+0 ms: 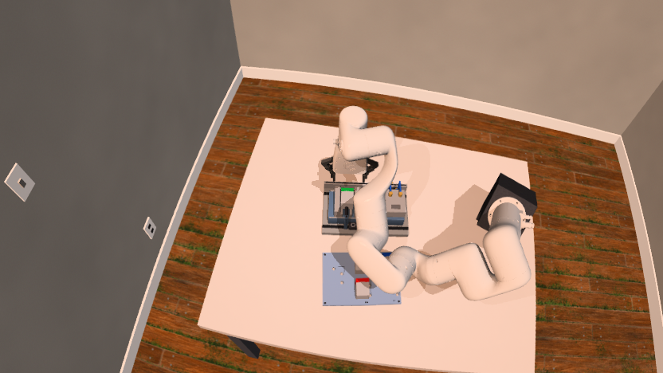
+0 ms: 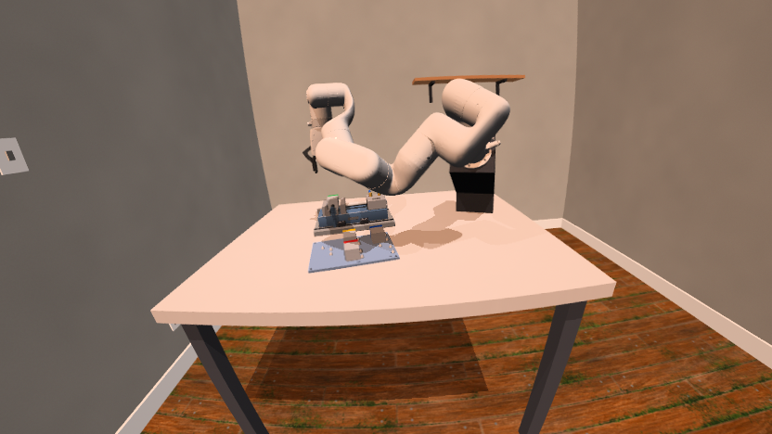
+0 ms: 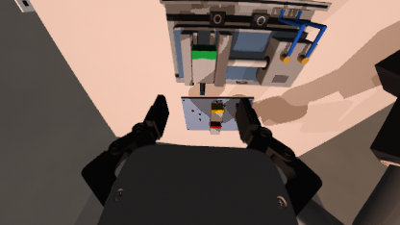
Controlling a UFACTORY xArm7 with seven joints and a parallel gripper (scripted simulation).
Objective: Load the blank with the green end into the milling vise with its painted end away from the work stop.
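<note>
The blank with the green end (image 1: 347,198) (image 2: 332,197) (image 3: 204,68) sits between the vise jaws, green end away from the infeed plate. It lies beside the fixed jaw (image 3: 187,62); its other end faces the work stop (image 3: 202,89) (image 1: 346,213). The exact gaps and the low bars under it cannot be made out. The moving jaw (image 3: 222,59) stands on its other side. My gripper (image 1: 349,178) (image 3: 202,105) is open and empty, high above the vise's far side. The infeed plate (image 1: 333,294) (image 2: 322,263) (image 3: 196,124) bears the red-ended blank (image 1: 362,289) (image 2: 352,251), a yellow-ended one (image 2: 350,234) and a blue-ended one (image 2: 377,234).
The hose block (image 1: 395,203) (image 3: 280,62) with blue hoses stands at the vise's right end. The raised plate (image 1: 331,231) carries the vise. Several small pins stand on the infeed plate. My arm passes over the vise and hides part of both plates in the top view.
</note>
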